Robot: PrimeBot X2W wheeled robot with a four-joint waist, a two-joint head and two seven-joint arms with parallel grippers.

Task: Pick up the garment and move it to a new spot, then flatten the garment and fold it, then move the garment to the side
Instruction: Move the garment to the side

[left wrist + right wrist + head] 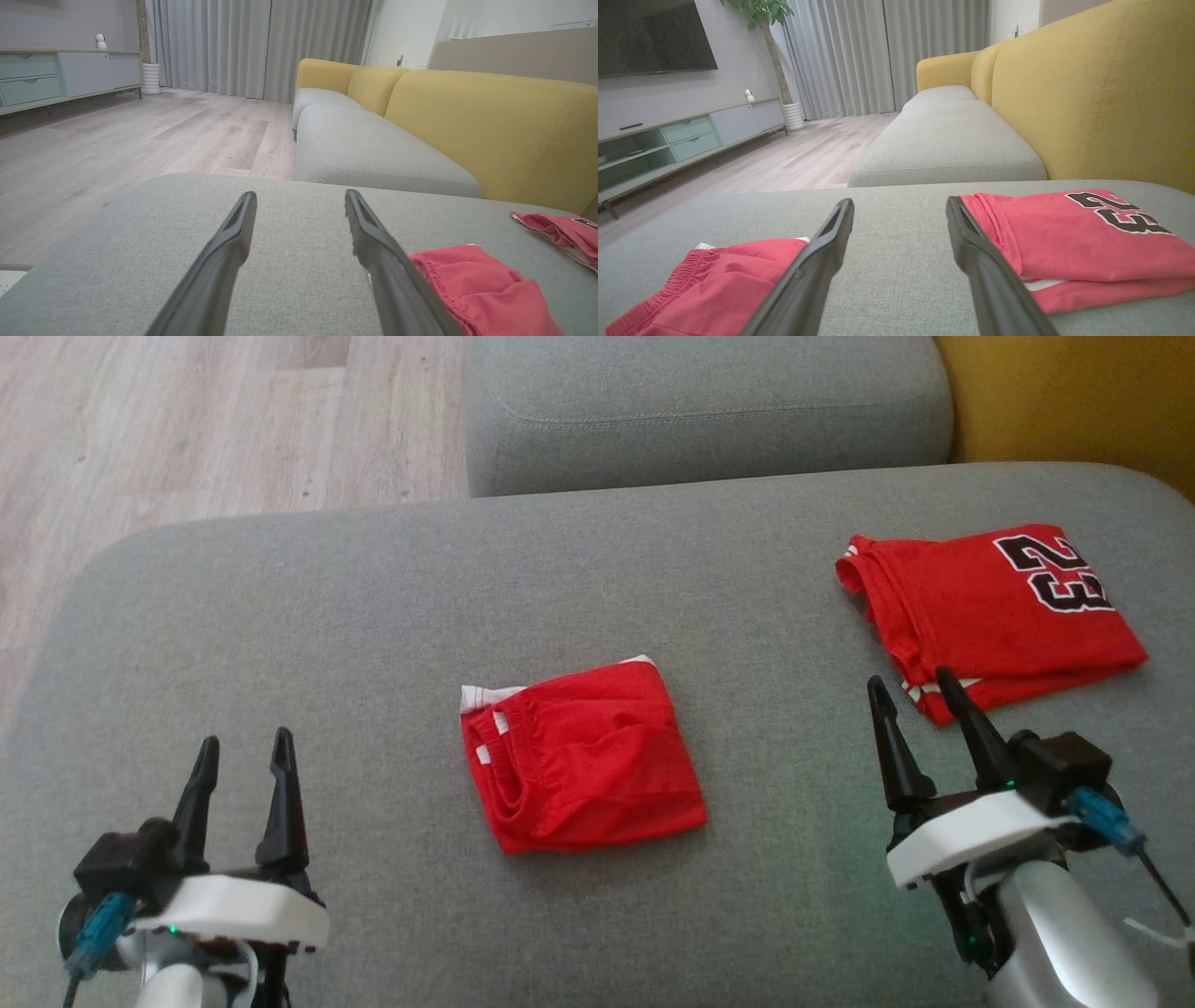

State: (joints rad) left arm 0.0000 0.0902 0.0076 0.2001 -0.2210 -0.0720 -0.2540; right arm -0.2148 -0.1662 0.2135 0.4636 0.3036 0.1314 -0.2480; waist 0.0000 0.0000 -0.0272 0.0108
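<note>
Two red garments lie on the grey sofa cushion [373, 616]. The shorts [581, 756] are at centre, folded to a rough square, with the elastic waistband [490, 775] toward the robot's left and a strip of white trim [485, 694] at the far-left corner. The jersey [1004, 611], black number on it, is folded and well apart at far right. Status, left gripper [246, 739]: low left, jaws spread wide, nothing between them, well clear of the shorts. Status, right gripper [909, 678]: likewise spread and empty, tips just beside the jersey's near-left corner; whether they touch it, the head view does not settle. Judgement: the shorts are the piece in hand. Since they are already folded, the step is probably the carry to the side, though a fresh pick-up cannot be ruled out. To do it well, take the whole stack and not just the top layer. Come in low from both sides, slide one finger under the bottom layer at the waistband edge, put the other gripper at the opposite folded edge, and close on all layers at once. Lift little and level, move both ends at one pace so the fold does not open, and set down flat near the jersey without overlap. Risk: the fabric looks slick, so a one-sided pinch may let layers slide out. Back the right gripper off the jersey first so its corner is not dragged.
</note>
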